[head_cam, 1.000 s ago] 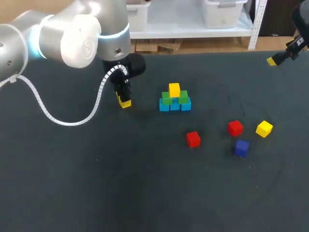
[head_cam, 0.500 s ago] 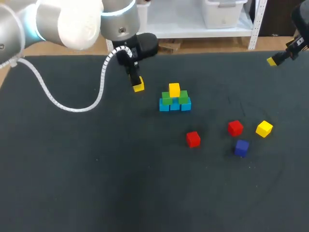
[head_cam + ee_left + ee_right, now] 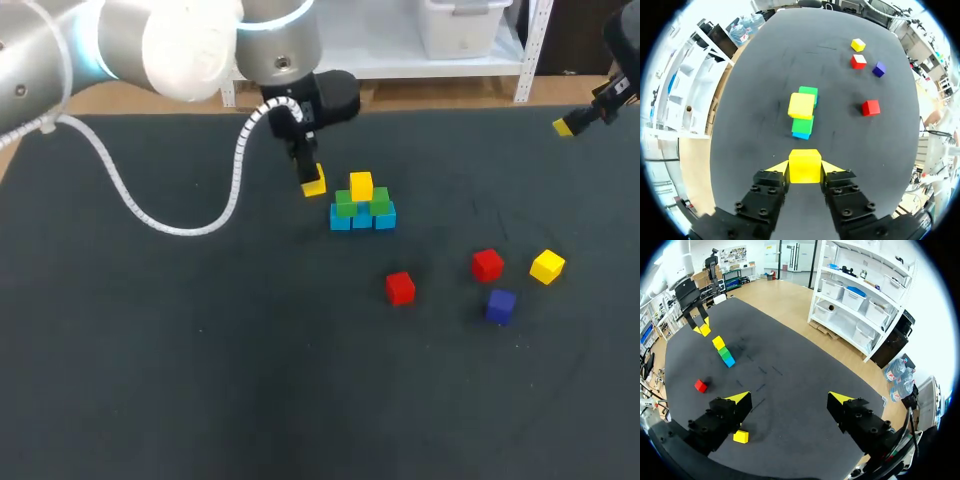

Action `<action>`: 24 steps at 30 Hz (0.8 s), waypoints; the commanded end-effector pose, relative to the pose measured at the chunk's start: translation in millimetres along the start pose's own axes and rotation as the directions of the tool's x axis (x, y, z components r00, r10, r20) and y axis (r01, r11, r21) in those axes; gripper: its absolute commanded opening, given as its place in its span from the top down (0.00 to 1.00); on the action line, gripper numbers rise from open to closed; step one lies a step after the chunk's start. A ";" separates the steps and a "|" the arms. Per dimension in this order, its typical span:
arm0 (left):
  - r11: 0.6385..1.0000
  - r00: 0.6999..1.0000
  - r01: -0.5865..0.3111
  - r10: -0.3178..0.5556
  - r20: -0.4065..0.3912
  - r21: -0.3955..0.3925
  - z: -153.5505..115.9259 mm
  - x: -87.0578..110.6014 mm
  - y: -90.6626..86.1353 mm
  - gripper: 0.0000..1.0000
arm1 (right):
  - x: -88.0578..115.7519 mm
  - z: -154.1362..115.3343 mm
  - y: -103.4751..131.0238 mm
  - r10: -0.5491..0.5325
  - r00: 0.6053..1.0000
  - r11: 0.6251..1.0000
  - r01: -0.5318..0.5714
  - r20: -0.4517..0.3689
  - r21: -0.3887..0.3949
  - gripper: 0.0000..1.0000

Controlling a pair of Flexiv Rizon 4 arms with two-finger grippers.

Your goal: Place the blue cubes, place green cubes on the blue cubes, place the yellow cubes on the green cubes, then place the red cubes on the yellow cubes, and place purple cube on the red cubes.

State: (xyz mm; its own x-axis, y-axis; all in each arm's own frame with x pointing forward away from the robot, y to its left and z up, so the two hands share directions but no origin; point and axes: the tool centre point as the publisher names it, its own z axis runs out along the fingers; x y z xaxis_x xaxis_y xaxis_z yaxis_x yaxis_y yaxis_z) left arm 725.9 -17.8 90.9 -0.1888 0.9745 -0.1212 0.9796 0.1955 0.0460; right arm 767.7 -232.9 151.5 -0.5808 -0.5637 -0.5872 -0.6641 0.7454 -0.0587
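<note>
We take this for a robotics lab. A broad table (image 3: 200,400) with a plain dark matte top carries small coloured cubes (image 3: 361,205), some stacked, some loose. Two robot arms hang over it: our left arm (image 3: 180,40), white and grey with lit rings at its joints and a ribbed white cable (image 3: 130,205), and our right arm (image 3: 622,50).

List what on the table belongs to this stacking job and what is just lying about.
Job: blue cubes, green cubes, stacked yellow cube, held yellow cube in left tool, loose yellow cube, two red cubes, purple cube.
Lying about: nothing else seen.
</note>
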 end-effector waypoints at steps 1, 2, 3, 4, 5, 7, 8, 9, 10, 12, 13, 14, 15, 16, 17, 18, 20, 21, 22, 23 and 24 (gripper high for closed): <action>1.000 1.000 -0.010 0.011 -0.029 0.004 4.9 -13.0 3.2 1.00 | -0.5 0.8 -1.2 0.000 1.000 1.000 0.000 0.000 -0.004 0.00; 1.000 0.999 -0.012 0.012 -0.035 0.004 7.1 -15.0 3.7 1.00 | -0.5 0.8 -1.2 0.000 1.000 1.000 0.000 0.000 -0.004 0.00; 1.000 0.999 -0.020 0.020 -0.043 0.001 8.8 -16.3 4.3 1.00 | -0.5 0.8 -1.2 0.000 1.000 1.000 0.000 0.000 -0.004 0.00; 1.000 0.999 -0.025 0.025 -0.046 0.004 10.5 -17.5 4.5 1.00 | -0.5 0.8 -1.2 0.000 1.000 1.000 0.000 0.000 -0.004 0.00; 1.000 0.999 -0.029 0.029 -0.044 0.004 12.2 -18.7 5.3 1.00 | -0.5 0.8 -1.2 0.000 1.000 1.000 0.000 0.000 -0.004 0.00; 0.999 0.998 -0.037 0.037 -0.048 0.002 15.1 -21.0 6.7 1.00 | -0.5 0.8 -1.2 0.000 1.000 1.000 0.000 0.000 -0.004 0.00; 0.999 0.998 -0.042 0.042 -0.047 0.001 16.0 -22.0 6.8 1.00 | -0.5 0.8 -1.2 0.000 1.000 1.000 0.000 0.000 -0.004 0.00; 0.999 0.998 -0.042 0.042 -0.046 0.001 17.0 -23.5 6.6 1.00 | -0.5 0.8 -1.2 0.000 1.000 1.000 0.000 0.000 -0.004 0.00; 0.999 0.998 -0.044 0.044 -0.043 0.002 17.6 -24.6 6.1 1.00 | -0.5 0.8 -1.2 0.000 1.000 1.000 0.000 0.000 -0.004 0.00; 0.999 0.998 -0.053 0.053 -0.039 0.003 18.5 -26.0 4.7 1.00 | -0.5 0.8 -1.2 0.000 1.000 1.000 0.000 0.000 -0.004 0.00; 0.998 0.998 -0.055 0.055 -0.041 0.002 19.8 -26.7 4.5 1.00 | -0.5 0.8 -1.2 0.000 1.000 1.000 0.000 0.000 -0.004 0.00; 0.998 0.997 -0.061 0.061 -0.044 0.001 21.0 -27.1 4.3 1.00 | -0.5 0.8 -1.2 0.000 1.000 1.000 0.000 0.000 -0.004 0.00; 0.998 0.997 -0.062 0.062 -0.044 0.002 22.1 -27.3 4.2 1.00 | -0.5 0.8 -1.2 0.000 1.000 1.000 0.000 0.000 -0.004 0.00; 0.998 0.997 -0.062 0.062 -0.044 0.003 23.2 -27.9 4.8 1.00 | -0.5 0.8 -1.2 0.000 1.000 1.000 0.000 0.000 -0.004 0.00; 0.998 0.997 -0.061 0.062 -0.045 0.003 23.8 -28.1 5.1 1.00 | -0.5 0.8 -1.2 0.000 1.000 1.000 0.000 0.000 -0.004 0.00; 0.998 0.997 -0.062 0.062 -0.045 0.004 24.3 -28.3 5.4 1.00 | -0.5 0.8 -1.2 0.000 1.000 1.000 0.000 0.000 -0.004 0.00; 0.998 0.997 -0.060 0.060 -0.045 0.004 25.5 -28.8 6.8 1.00 | -0.5 0.8 -1.2 0.000 1.000 1.000 0.000 0.000 -0.004 0.00; 0.998 0.997 -0.060 0.060 -0.045 0.004 25.9 -28.8 7.4 1.00 | -0.5 0.8 -1.2 0.000 1.000 1.000 0.000 0.000 -0.004 0.00; 0.998 0.997 -0.060 0.060 -0.045 0.005 26.5 -28.9 8.3 1.00 | -0.5 0.8 -1.2 0.000 1.000 1.000 0.000 0.000 -0.004 0.00; 0.998 0.997 -0.060 0.060 -0.045 0.004 26.8 -28.9 8.7 1.00 | -0.5 0.8 -1.2 0.000 1.000 1.000 0.000 0.000 -0.004 0.00; 0.998 0.997 -0.060 0.060 -0.046 0.003 27.1 -28.8 9.2 1.00 | -0.5 0.8 -1.2 0.000 1.000 1.000 0.000 0.000 -0.004 0.00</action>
State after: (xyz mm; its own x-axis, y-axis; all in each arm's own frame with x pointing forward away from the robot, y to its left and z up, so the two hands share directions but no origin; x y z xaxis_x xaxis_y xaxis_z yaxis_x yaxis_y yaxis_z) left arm 737.8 -45.6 68.4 -0.1343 0.9878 -0.0790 0.9887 0.1389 0.0568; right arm 767.7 -233.0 151.5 -0.5809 -0.5637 -0.5873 -0.6640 0.7454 -0.0587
